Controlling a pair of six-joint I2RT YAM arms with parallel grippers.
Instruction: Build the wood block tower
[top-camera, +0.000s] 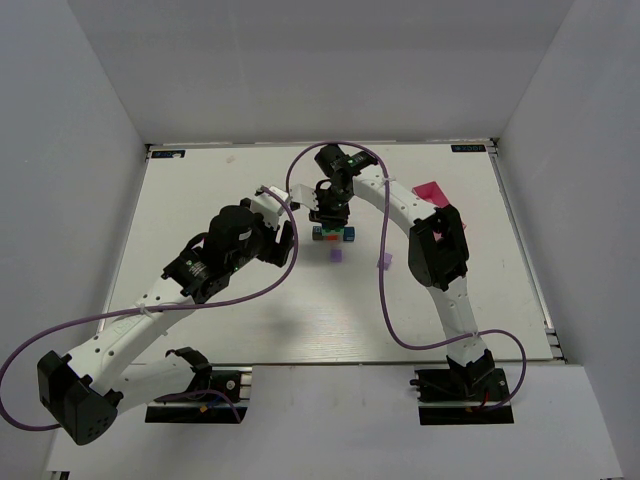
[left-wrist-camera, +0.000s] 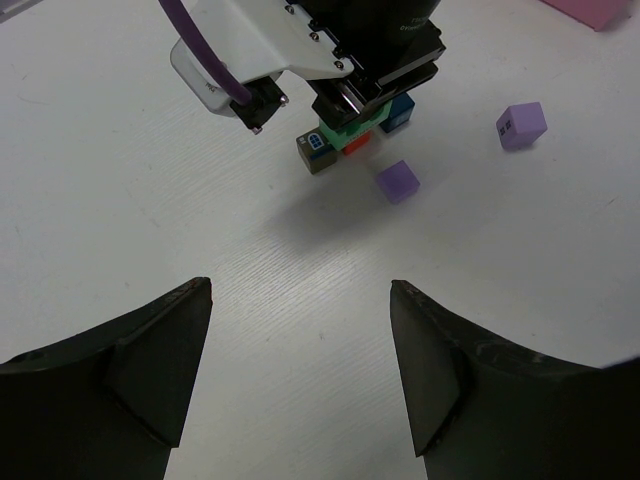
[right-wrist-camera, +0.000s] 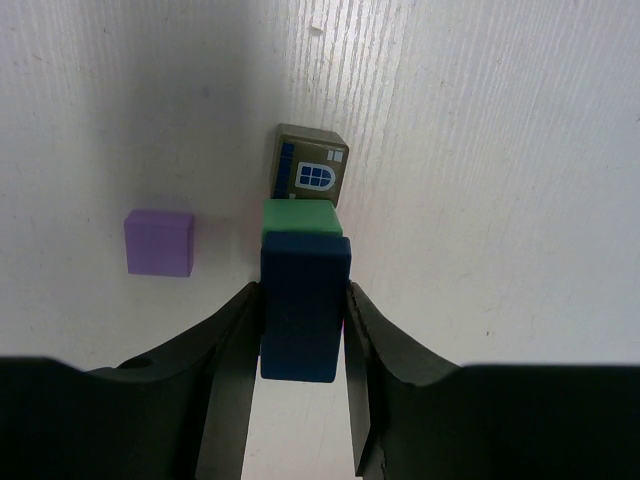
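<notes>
The wood block tower (top-camera: 332, 234) sits just above the middle of the top view, so far a short low row whose long axis runs left to right there; in the right wrist view the same row runs straight up the frame, away from the fingers. At its far end is an olive block (right-wrist-camera: 310, 165) with a small painted window, its printed face turned up. Next to it, touching, comes a green block (right-wrist-camera: 300, 217). The right gripper (right-wrist-camera: 303, 300) is clamped on a dark blue block (right-wrist-camera: 305, 270), an oblong pointing along the row and butting against the green one; I cannot tell whether it rests on anything beneath. The left gripper (left-wrist-camera: 300, 290) hangs just left of the row with its jaws wide apart and nothing between them. Two loose purple cubes (top-camera: 336, 256) (top-camera: 383, 262) lie just below the row, apart from each other and from the tower. A pink box (top-camera: 430, 190) lies to the upper right, near the right arm. The bench (top-camera: 200, 190) is white with a fine straight grain, with open surface below and to the left of the tower, and plain pale walls (top-camera: 300, 70) close it in on three sides. The blocks are matte painted wood with crisp square edges.
</notes>
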